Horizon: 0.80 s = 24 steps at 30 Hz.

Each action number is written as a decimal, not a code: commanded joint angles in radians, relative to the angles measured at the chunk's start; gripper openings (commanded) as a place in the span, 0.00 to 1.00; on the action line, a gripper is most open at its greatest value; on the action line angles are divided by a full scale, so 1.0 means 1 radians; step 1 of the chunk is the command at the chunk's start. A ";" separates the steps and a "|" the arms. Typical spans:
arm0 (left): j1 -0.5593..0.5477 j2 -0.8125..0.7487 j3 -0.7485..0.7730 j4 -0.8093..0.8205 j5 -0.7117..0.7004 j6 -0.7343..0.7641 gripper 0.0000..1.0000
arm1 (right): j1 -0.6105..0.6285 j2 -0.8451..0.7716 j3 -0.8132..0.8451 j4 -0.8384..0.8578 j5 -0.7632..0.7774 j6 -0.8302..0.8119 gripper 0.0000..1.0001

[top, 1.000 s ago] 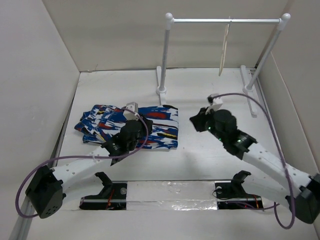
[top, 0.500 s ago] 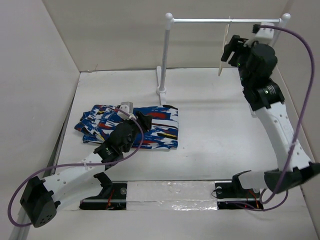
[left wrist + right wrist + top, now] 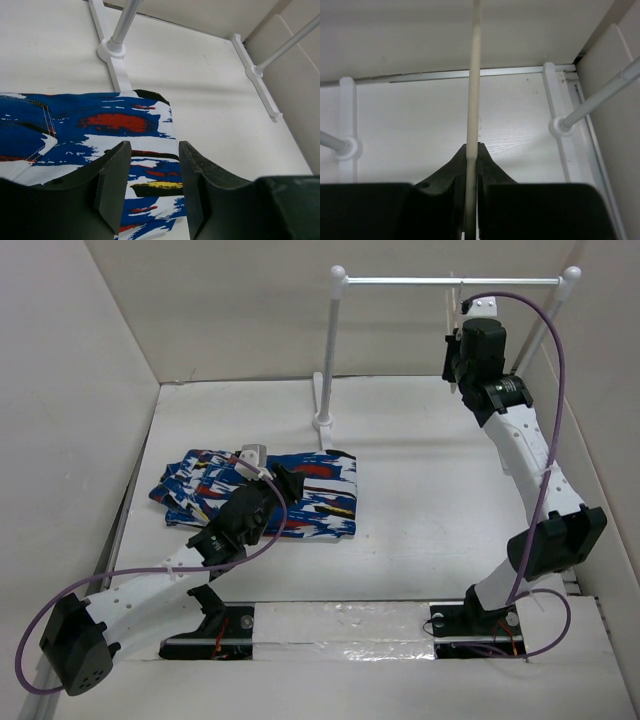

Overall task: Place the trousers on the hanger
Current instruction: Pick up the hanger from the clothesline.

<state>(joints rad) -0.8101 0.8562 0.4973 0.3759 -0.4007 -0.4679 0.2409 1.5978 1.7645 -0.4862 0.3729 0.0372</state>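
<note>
The trousers (image 3: 325,490) lie folded on the table's left half, blue with white, red, black and yellow streaks. My left gripper (image 3: 283,480) hovers over their right end, open; in the left wrist view its fingers (image 3: 153,150) frame the patterned cloth (image 3: 100,125) without holding it. The hanger (image 3: 475,75) is a thin cream strip hanging from the rack's rail, seen edge-on. My right gripper (image 3: 472,147) is shut on it, one finger on each flat side. From above, the right gripper (image 3: 455,355) sits high at the rail and hides only the lower middle of the hanger (image 3: 452,300).
The white tubular rack (image 3: 400,282) stands at the back, with a left post (image 3: 328,350) and a right post (image 3: 540,330). Its feet (image 3: 112,47) (image 3: 560,125) rest on the table. White walls enclose the table on the left, back and right.
My right arm has risen from the table's middle to the rack rail, opened wide, then shut on the hanger. My left gripper has opened and shifted slightly over the trousers.
</note>
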 commanded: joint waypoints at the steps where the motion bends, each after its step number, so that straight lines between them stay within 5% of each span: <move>1: -0.003 -0.005 -0.003 0.037 -0.003 0.011 0.40 | -0.005 -0.058 0.015 0.073 -0.018 -0.026 0.02; 12: -0.003 0.001 -0.002 0.034 -0.009 0.000 0.42 | -0.014 -0.282 -0.178 0.298 -0.066 -0.091 0.00; 16: -0.003 0.012 -0.005 0.047 0.006 -0.003 0.55 | -0.014 -0.332 -0.270 0.268 -0.083 -0.065 0.00; 24: -0.003 0.101 0.033 0.090 0.152 -0.032 0.59 | 0.073 -0.568 -0.753 0.347 -0.123 0.041 0.00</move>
<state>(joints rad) -0.8101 0.9272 0.4976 0.4046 -0.3275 -0.4767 0.2745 1.0992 1.1194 -0.2375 0.2653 0.0288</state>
